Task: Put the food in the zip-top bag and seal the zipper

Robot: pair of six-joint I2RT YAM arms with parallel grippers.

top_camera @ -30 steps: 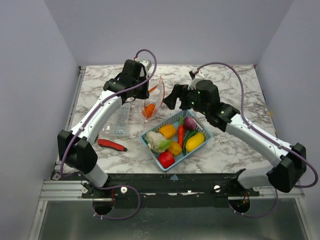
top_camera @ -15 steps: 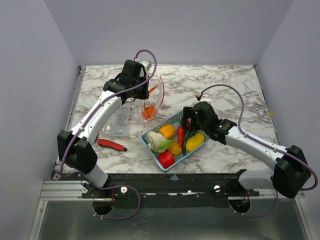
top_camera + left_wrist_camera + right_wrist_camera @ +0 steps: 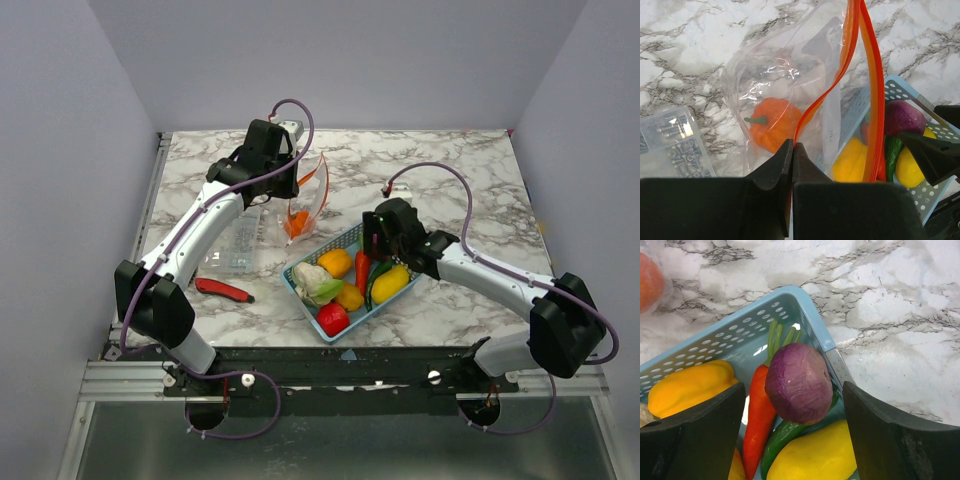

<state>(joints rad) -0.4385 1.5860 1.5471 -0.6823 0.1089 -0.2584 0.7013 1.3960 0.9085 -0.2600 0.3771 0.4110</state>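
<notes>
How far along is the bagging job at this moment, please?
Done: one orange toy fruit sits inside the zip-top bag. In hand: the left gripper pinches the zipper, while the right gripper hangs open around the purple onion in the blue basket. Left: the basket's other food, then sealing.

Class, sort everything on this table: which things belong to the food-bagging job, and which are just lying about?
Belongs to the job: zip-top bag, zipper, orange toy already inside the bag; in the blue basket: purple onion, carrot, yellow pepper.
Lying about: clear box of screws, red-handled tool.
</notes>
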